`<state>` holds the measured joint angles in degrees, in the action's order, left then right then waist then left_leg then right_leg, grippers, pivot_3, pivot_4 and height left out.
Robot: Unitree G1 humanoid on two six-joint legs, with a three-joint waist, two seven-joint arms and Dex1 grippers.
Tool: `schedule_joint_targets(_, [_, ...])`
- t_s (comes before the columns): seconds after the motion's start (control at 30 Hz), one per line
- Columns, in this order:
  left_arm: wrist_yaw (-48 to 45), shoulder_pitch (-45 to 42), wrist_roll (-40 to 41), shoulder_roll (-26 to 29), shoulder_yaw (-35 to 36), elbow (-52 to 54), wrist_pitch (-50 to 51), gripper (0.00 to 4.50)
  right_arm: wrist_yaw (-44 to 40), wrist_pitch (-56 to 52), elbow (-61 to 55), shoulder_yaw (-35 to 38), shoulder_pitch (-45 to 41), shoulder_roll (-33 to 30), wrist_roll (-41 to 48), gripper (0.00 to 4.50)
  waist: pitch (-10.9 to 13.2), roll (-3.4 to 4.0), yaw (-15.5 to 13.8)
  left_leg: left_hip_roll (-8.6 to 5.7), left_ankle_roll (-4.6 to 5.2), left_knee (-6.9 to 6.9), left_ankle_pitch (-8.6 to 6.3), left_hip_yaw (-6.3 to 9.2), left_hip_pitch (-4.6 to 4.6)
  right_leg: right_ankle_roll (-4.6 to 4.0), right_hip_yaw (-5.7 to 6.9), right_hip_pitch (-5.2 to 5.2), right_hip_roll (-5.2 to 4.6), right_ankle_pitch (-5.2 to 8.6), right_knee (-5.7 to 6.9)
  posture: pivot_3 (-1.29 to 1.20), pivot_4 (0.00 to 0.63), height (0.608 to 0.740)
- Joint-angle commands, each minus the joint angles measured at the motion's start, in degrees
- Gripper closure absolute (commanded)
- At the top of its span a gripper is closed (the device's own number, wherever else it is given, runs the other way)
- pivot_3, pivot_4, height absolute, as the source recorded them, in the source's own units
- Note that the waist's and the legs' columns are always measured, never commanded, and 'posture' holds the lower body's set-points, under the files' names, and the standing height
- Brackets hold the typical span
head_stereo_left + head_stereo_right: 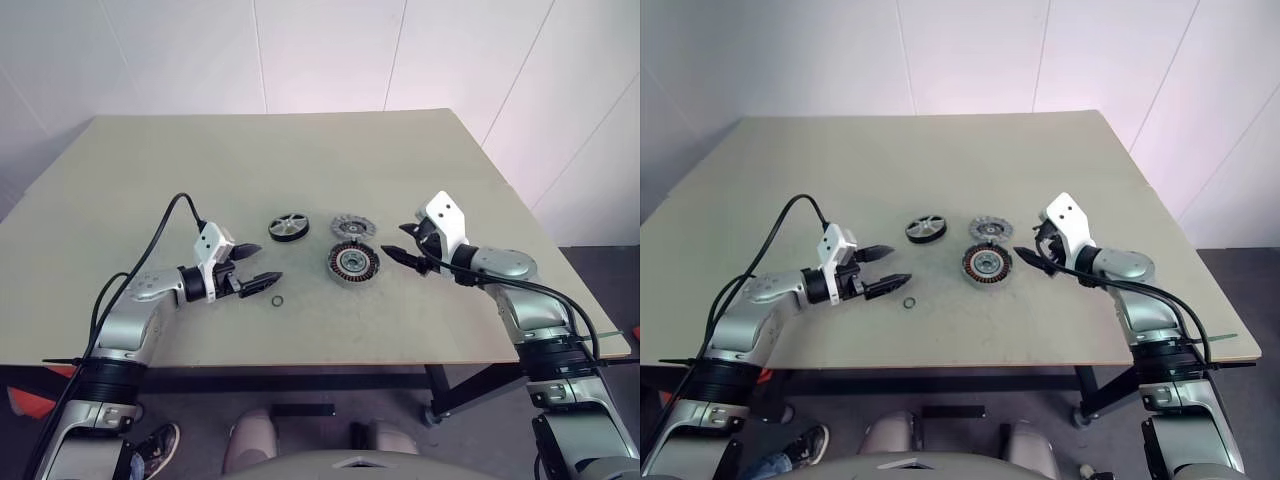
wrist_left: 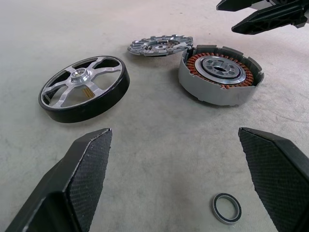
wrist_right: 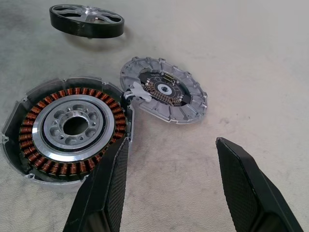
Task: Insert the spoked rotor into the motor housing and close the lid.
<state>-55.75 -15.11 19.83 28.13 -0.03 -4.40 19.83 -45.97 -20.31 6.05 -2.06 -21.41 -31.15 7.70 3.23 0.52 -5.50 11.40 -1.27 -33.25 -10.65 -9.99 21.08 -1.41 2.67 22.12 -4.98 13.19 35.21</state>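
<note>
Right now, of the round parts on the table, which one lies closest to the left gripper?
The tiny black ring, just beyond the open left gripper. The spoked rotor, motor housing and lid lie farther off.

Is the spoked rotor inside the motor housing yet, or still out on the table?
Out. The spoked rotor lies flat on the table, apart from the motor housing, whose coppery windings are uncovered.

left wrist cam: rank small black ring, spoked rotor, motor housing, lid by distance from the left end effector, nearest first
From the left end effector, open above the table:
1. Small black ring, lying just ahead of the fingertips, toward the right finger.
2. Spoked rotor, flat on the table, ahead on the left-finger side.
3. Motor housing, ahead on the right-finger side; close to the rotor's range, slightly farther.
4. Lid, behind both, beside the housing.
</note>
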Motion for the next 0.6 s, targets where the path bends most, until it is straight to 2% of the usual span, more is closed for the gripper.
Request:
schedule_joint_targets(0.03, [-0.3,-1.2,0.3,0.7,0.4,1.0,-1.0,0.07,0.1,1.3,-0.5,-0.1,-0.6,-0.4,-0.2,1.25,0.0,0.00,0.0,0.00,0.00,0.00,0.00,0.00,0.00,0.00,0.00,0.00,0.00,0.00,0.00,0.00,0.000,0.740])
schedule_joint_targets(0.33, [-0.7,-1.2,0.2,0.8,-0.3,1.7,-1.2,0.07,0.2,1.5,-0.4,-0.3,-0.7,-0.5,-0.2,1.25,0.0,0.00,0.0,0.00,0.00,-0.01,0.00,0.00,0.00,0.00,0.00,0.00,0.00,0.00,0.02,0.00,0.000,0.740])
schedule_joint_targets(0.6, [-2.1,2.9,-5.4,2.2,-5.7,0.4,-6.5,0.07,0.4,1.6,-0.6,-0.3,-0.3,-0.5,-0.2,1.25,0.0,0.02,0.0,0.01,0.00,-0.02,0.00,0.00,-0.01,-0.01,-0.02,0.02,0.01,0.00,0.03,0.00,0.000,0.740])
